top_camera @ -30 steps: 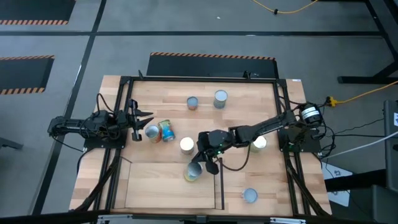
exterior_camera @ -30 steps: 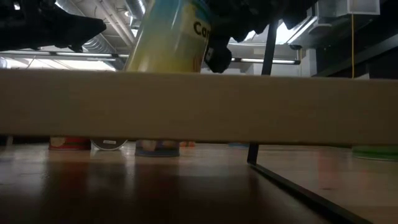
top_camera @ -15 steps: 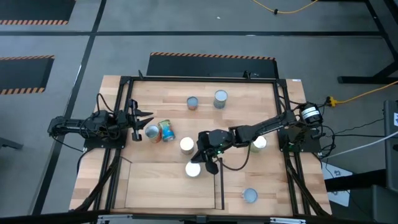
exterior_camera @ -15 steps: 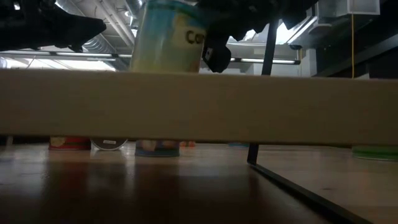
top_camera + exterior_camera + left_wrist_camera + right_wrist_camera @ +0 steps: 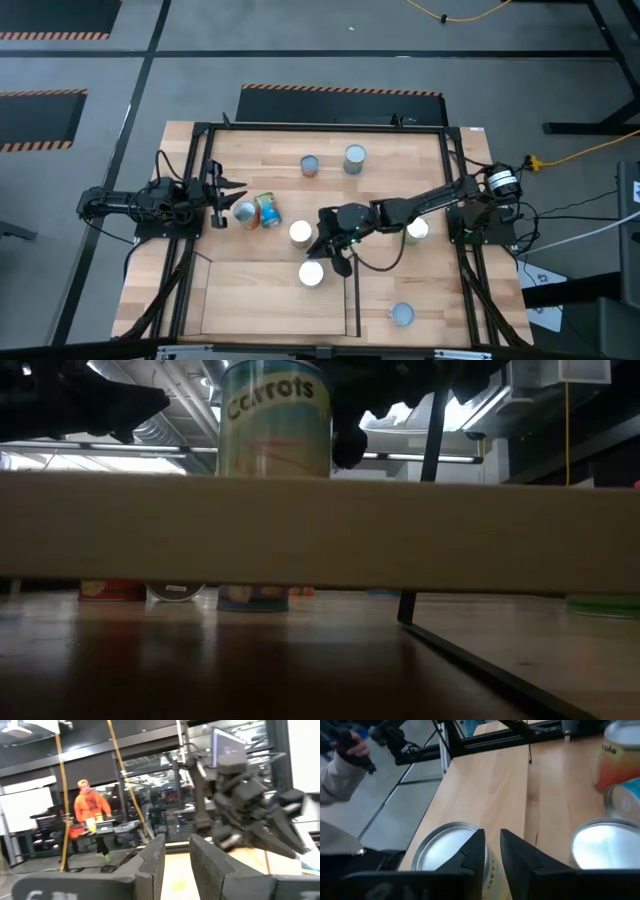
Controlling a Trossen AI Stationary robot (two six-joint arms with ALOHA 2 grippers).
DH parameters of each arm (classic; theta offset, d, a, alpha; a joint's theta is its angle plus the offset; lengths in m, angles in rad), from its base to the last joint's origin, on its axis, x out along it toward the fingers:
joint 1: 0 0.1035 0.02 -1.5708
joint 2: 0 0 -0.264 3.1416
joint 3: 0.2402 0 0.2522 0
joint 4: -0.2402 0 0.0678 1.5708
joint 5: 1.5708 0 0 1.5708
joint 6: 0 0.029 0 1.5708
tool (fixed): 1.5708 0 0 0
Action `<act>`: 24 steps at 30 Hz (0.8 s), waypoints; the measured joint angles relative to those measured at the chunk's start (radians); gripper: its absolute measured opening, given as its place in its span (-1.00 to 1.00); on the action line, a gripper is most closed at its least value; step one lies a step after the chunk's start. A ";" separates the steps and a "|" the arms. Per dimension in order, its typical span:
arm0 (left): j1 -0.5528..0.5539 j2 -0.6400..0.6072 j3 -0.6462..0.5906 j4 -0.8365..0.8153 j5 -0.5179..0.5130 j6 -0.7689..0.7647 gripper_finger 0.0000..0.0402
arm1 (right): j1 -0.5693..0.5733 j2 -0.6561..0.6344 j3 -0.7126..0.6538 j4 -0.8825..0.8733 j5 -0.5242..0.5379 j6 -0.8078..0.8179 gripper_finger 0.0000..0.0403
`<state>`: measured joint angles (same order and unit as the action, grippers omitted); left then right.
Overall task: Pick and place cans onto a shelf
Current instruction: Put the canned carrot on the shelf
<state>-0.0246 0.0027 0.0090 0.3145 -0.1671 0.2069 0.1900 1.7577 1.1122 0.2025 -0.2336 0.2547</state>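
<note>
A can with a "Carrots" label (image 5: 275, 420) stands upright on its base on the light-wood shelf (image 5: 320, 530). It shows with a white top in the high view (image 5: 311, 272), at the far edge of the shelf (image 5: 260, 300). My right gripper (image 5: 333, 250) is part open just right of the can, level with its top (image 5: 445, 845). Its fingers point between that can and a second white-topped can (image 5: 605, 842) on the table. My left gripper (image 5: 238, 190) waits open at the table's left, near a lying can (image 5: 245, 212). My right gripper comes level from the table's right side. The outer side of one finger (image 5: 470, 855) stands right beside the upper wall of the carrots can (image 5: 427, 855). I cannot tell whether it touches. The can stands upright on the shelf on its own.
Several more cans are on the table: an orange-labelled one (image 5: 268, 210), two at the far side (image 5: 310, 165) (image 5: 354, 157), one under my right arm (image 5: 417, 229), one near the front (image 5: 402, 314). A black rail (image 5: 357, 300) edges the shelf. A person's sleeve (image 5: 335, 780) shows beyond the table.
The carrots can leaned to one side on the shelf with my right gripper beside it. It has tipped upright onto its base and turned about, so that its label faces the low camera.
</note>
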 joint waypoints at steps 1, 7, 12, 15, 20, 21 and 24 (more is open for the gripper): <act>0.000 0.000 0.000 0.000 0.013 -0.013 -0.59 | -0.004 -0.015 0.000 -0.001 -0.010 -0.013 -0.68; 0.000 0.001 0.000 0.008 0.021 -0.127 -0.59 | -0.011 -0.183 0.000 -0.149 -0.029 -0.105 -0.68; -0.009 0.046 0.000 0.102 0.028 -0.178 -0.59 | -0.009 -0.358 0.000 -0.377 0.085 -0.164 -0.68; -0.030 0.108 0.013 0.144 0.028 -0.179 -0.59 | -0.007 -0.456 -0.033 -0.422 0.172 -0.189 -0.68; -0.064 0.289 0.130 0.151 0.006 -0.178 -0.59 | -0.032 -0.597 -0.165 -0.419 0.181 -0.185 -0.68; -0.069 0.336 0.162 0.149 0.000 -0.177 -0.59 | -0.041 -0.620 -0.197 -0.411 0.181 -0.182 -0.68; -0.081 0.489 0.274 0.145 0.001 -0.172 -0.59 | -0.062 -0.677 -0.291 -0.383 0.184 -0.160 -0.68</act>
<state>-0.1061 0.4920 0.2835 0.4596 -0.1664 0.0345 0.1282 1.0806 0.8210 -0.1801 -0.0499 0.0950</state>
